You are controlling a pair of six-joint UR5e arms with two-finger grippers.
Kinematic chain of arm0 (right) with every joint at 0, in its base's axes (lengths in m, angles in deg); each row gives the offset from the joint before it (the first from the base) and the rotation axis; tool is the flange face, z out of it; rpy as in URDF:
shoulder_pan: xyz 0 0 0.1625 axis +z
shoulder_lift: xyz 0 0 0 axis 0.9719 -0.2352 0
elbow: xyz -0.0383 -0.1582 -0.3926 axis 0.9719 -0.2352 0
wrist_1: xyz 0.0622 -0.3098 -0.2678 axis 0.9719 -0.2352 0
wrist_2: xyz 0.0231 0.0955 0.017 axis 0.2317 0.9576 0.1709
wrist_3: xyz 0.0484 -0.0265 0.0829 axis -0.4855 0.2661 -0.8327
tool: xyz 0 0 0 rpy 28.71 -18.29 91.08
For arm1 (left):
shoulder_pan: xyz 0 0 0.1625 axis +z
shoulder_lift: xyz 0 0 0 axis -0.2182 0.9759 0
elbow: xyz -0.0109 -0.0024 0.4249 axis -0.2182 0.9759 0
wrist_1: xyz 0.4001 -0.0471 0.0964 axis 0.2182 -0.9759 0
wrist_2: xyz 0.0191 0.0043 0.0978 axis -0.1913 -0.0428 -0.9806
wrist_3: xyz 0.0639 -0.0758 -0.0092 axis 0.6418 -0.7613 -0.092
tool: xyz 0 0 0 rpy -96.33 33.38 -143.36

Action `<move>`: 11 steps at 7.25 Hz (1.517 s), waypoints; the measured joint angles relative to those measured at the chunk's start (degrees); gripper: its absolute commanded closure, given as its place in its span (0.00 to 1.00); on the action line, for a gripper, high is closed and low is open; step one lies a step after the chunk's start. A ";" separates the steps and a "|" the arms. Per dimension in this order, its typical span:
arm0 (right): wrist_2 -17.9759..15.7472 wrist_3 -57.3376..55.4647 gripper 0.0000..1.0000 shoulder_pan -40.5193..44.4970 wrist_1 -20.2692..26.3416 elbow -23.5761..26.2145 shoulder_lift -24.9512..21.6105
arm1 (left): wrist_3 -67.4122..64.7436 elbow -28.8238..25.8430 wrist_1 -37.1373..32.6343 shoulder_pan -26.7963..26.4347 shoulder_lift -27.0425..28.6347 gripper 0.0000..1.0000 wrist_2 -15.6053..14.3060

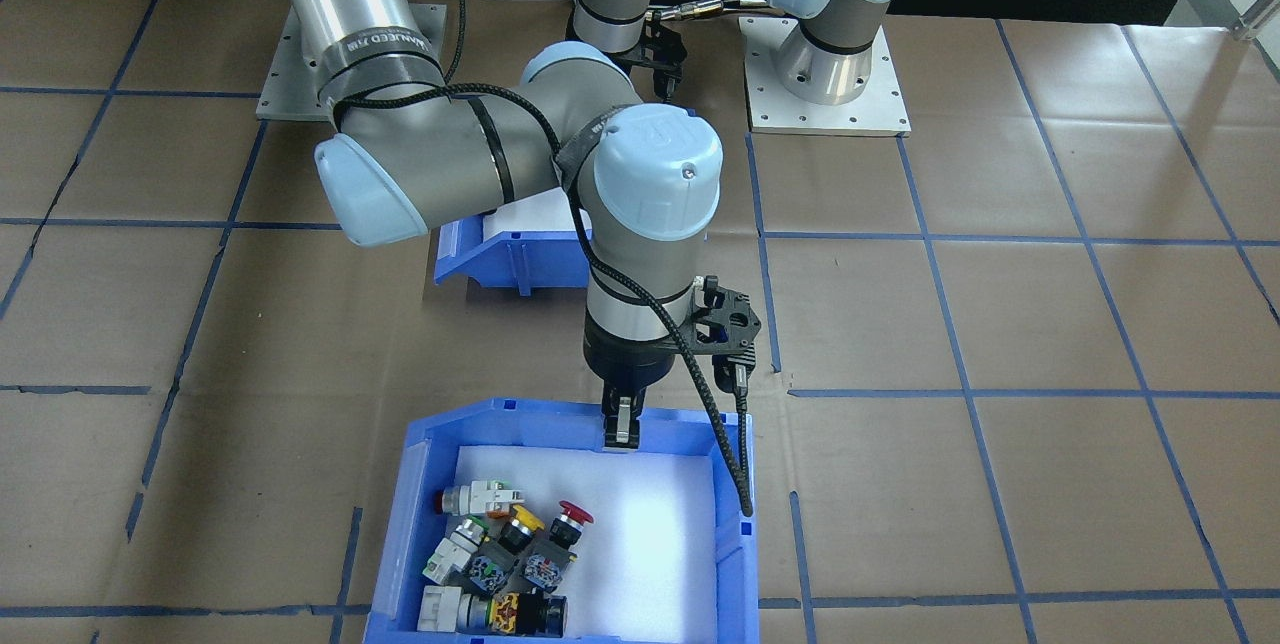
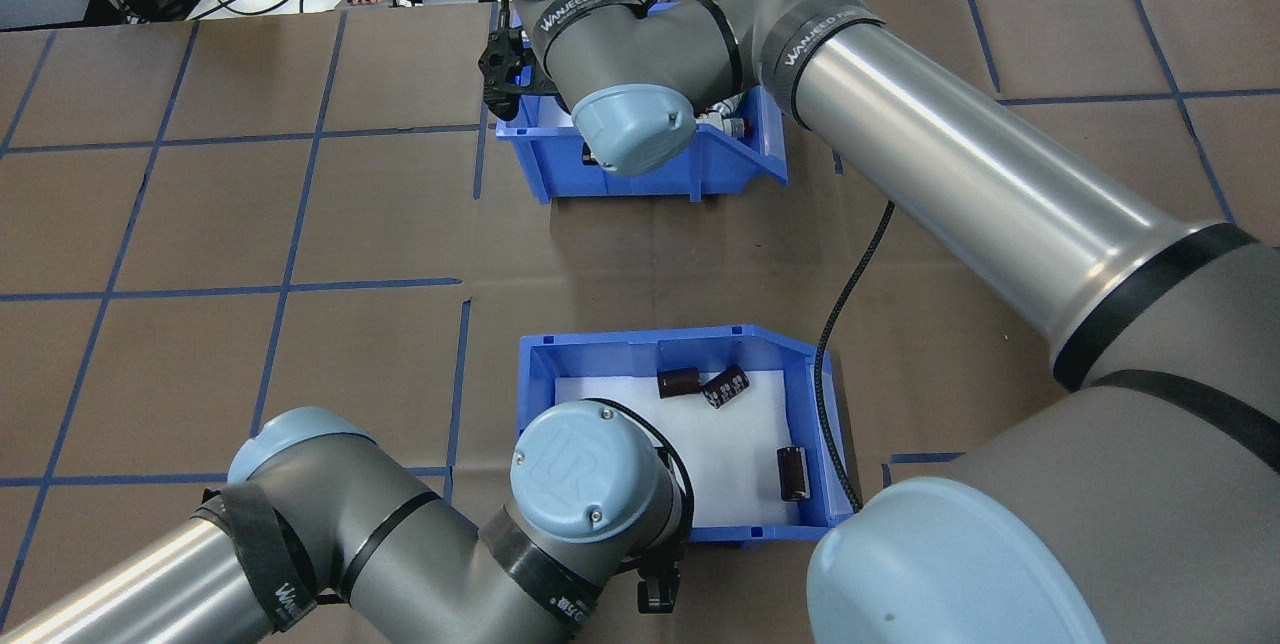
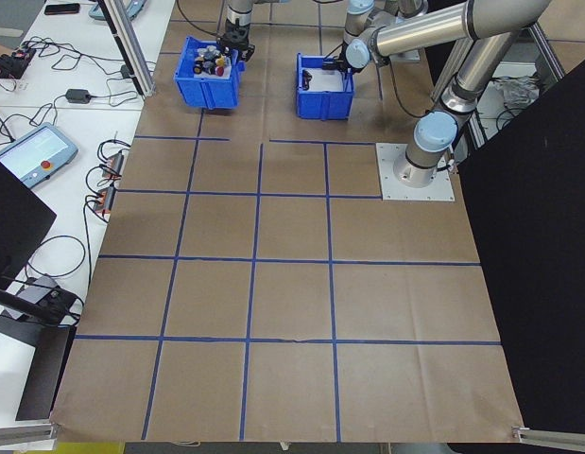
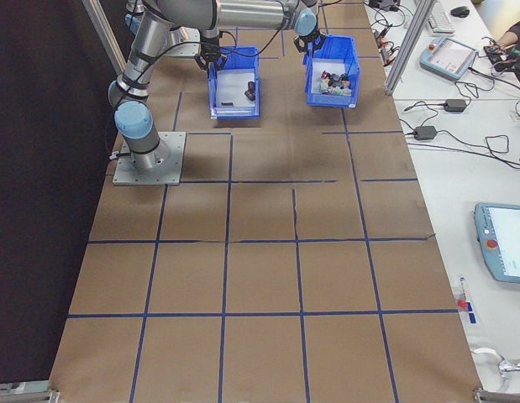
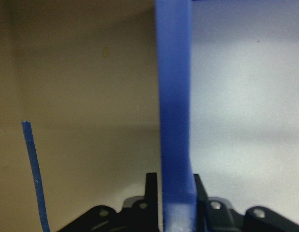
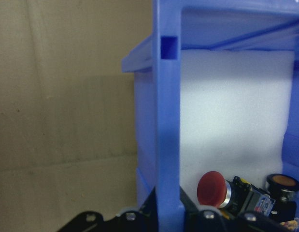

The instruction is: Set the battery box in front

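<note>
Battery box [image 2: 640,364] lies crosswise, sloped end rightward overhead.

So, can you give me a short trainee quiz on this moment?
1. True or false: the left gripper has the battery box wall between its fingers.
2. The right gripper is at: A) the switch bin rim, B) the battery box rim, C) bare table.
3. Fill in: the overhead view shows ___ batteries in the battery box.

Key: 1 true; 2 A; 3 three.
</note>
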 measured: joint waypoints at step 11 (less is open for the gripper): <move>7.23 36.96 1.00 -35.24 12.18 19.85 -25.16 | 33.83 -11.56 -4.69 26.30 3.03 1.00 -4.56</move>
